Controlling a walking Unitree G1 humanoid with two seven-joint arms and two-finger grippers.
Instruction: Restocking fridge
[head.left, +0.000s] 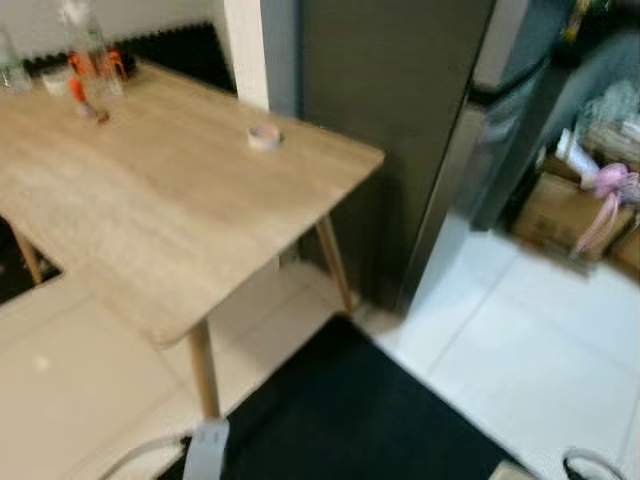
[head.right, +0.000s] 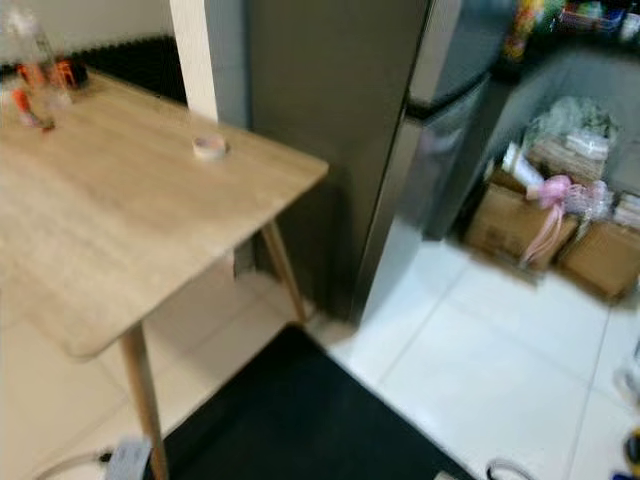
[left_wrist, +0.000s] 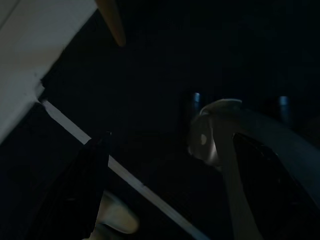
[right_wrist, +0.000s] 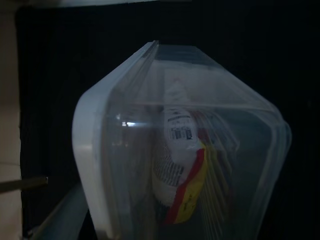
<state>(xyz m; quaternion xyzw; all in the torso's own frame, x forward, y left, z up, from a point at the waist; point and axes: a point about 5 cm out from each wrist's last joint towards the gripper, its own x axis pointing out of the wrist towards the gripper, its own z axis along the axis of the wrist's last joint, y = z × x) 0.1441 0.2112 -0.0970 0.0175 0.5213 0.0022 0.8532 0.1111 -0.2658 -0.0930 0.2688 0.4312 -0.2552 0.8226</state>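
We are holding a clear plastic container (right_wrist: 180, 165) close against our right wrist camera, its grip hidden and unreadable, our left fingers (left_wrist: 80, 195) spread in darkness, while a blurred wooden table (head.left: 150, 220) is standing beside the grey fridge (head.left: 400, 120).

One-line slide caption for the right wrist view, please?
Clear plastic container with labelled packets inside, close before the right pincer.

The left hand (left_wrist: 165, 195) has two long black fingers (left_wrist: 75, 195), one at the lower left of the frame, one at the lower right.
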